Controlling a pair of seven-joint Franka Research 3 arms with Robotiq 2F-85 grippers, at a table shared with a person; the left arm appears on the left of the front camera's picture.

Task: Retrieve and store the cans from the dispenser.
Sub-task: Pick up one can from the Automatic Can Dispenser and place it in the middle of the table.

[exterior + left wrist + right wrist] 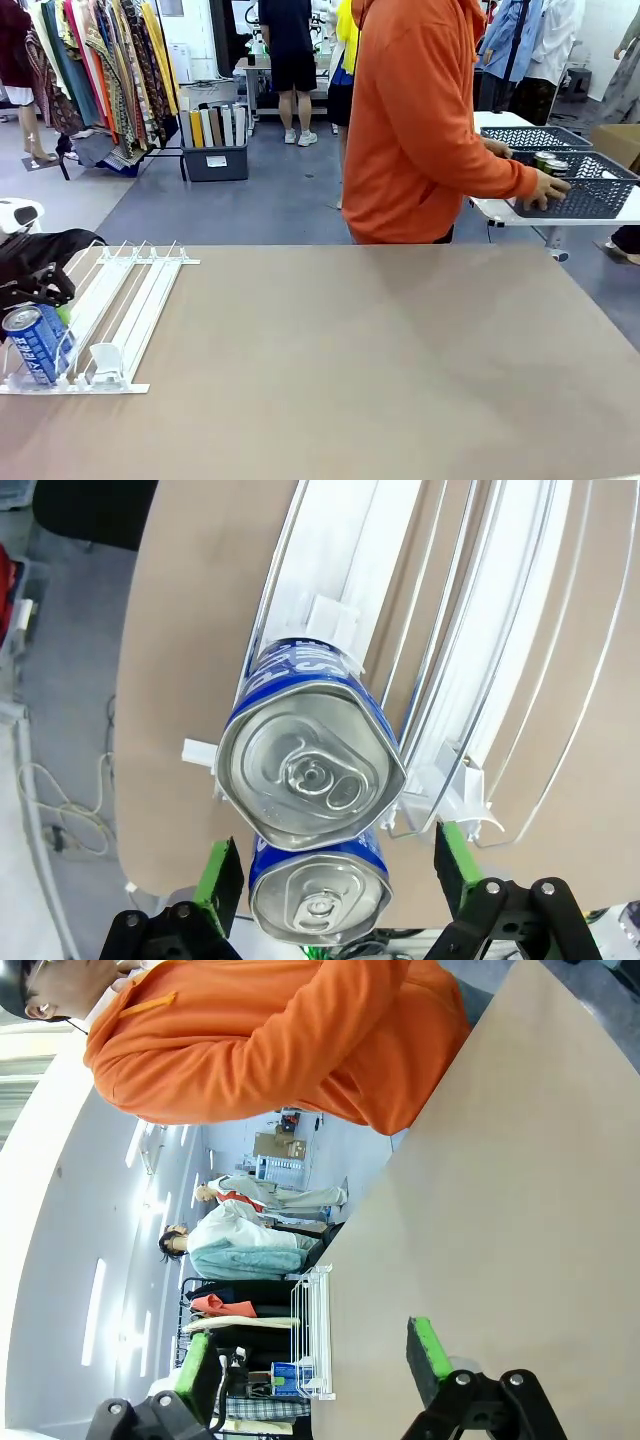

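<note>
- a blue can point(35, 345) point(310, 770) with white lettering stands in the outermost lane of the dispenser point(130, 300), at its low front lip.
- in the left wrist view a second blue can point(318, 890) touches the first, at the same front end of the dispenser; both show silver tops.
- a white pusher block point(335, 620) sits in that lane just behind the cans.
- the left pincer point(335, 865) hangs right over the dispenser's front lip, its jaws spread wide on either side of the second can, green pads point(220, 870) apart from it, gripping nothing.
- the dispenser lies flat on the table point(380, 360).
- the right pincer point(312, 1360) is well apart from the dispenser, over bare table, jaws wide with nothing between them.
- a person point(420, 120) in an orange top stands beyond the table, far from the dispenser, a hand point(550, 187) on a dark perforated basket point(590, 190) on a white side table, with can tops point(548, 160) showing inside.
</note>
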